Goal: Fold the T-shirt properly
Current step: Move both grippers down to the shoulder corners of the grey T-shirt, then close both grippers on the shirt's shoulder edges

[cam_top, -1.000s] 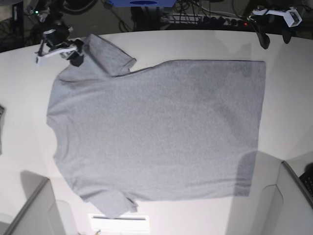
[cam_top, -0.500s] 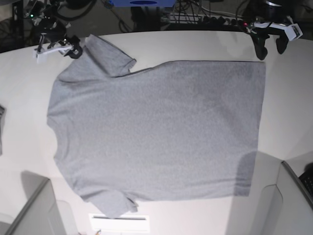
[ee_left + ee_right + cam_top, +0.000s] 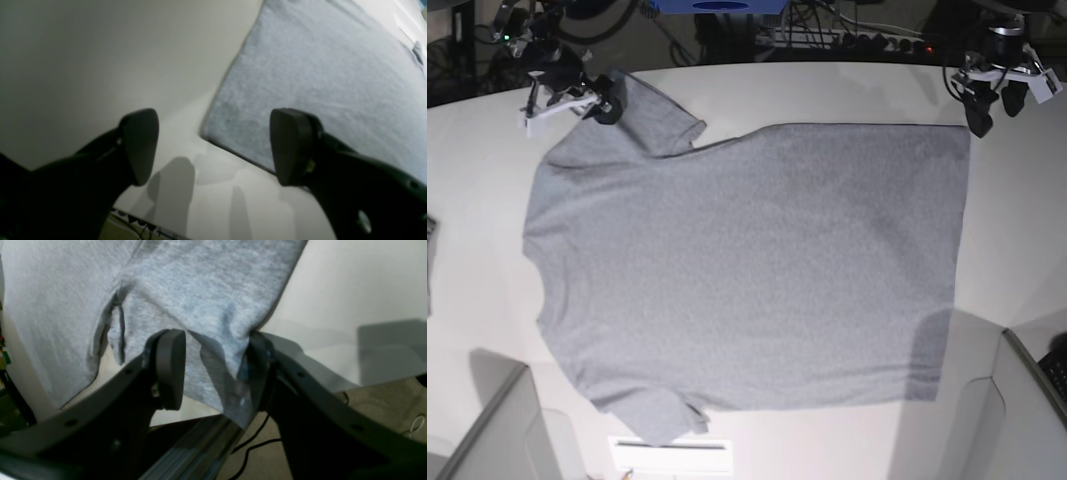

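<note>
The heather-grey T-shirt (image 3: 747,260) lies flat on the white table (image 3: 827,90), plain side up, neck to the left and hem to the right. My right gripper (image 3: 605,103) is at the far sleeve. In the right wrist view it (image 3: 213,371) is open, its jaws on either side of the sleeve's edge (image 3: 217,350), and the cloth touches one finger. My left gripper (image 3: 992,108) is at the hem's far corner. In the left wrist view it (image 3: 213,146) is open and empty, well above the table, with the hem corner (image 3: 208,130) between its fingers.
Grey partitions stand at the front left (image 3: 497,430) and front right (image 3: 1027,400). A white sheet (image 3: 672,455) lies at the front edge. Cables and a power strip (image 3: 847,40) lie behind the table. The floor shows under the sleeve (image 3: 367,423).
My right gripper has moved right onto the sleeve's edge. My left gripper has come down and right to the hem's far corner. The shirt has not moved.
</note>
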Controlling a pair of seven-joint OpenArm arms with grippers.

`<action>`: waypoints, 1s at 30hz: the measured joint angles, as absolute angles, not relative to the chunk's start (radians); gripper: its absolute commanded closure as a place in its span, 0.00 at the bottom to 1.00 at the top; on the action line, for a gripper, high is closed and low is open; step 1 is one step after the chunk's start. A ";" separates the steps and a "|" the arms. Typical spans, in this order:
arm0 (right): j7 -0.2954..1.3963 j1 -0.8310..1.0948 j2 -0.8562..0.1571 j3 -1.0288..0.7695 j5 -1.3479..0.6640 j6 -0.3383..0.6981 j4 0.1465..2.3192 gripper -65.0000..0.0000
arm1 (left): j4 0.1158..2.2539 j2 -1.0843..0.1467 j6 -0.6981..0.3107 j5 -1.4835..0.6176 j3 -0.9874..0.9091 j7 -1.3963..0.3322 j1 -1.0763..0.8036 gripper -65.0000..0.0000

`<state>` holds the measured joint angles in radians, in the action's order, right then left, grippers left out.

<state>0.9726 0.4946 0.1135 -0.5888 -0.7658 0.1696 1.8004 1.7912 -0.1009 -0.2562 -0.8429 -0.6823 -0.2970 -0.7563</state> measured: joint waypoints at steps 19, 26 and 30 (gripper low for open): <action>0.973 0.448 0.113 -0.589 -0.785 0.173 1.721 1.00 | 1.619 -0.075 -0.271 -0.841 -0.674 -0.471 -0.572 0.23; 0.973 0.447 0.113 -0.589 -0.785 0.173 1.721 1.00 | 1.590 -0.083 -0.274 -0.840 -0.668 -0.460 -0.532 0.23; 0.973 0.447 0.113 -0.589 -0.785 0.173 1.721 1.00 | 1.587 -0.083 -0.268 -0.837 -0.667 -0.473 -0.513 0.35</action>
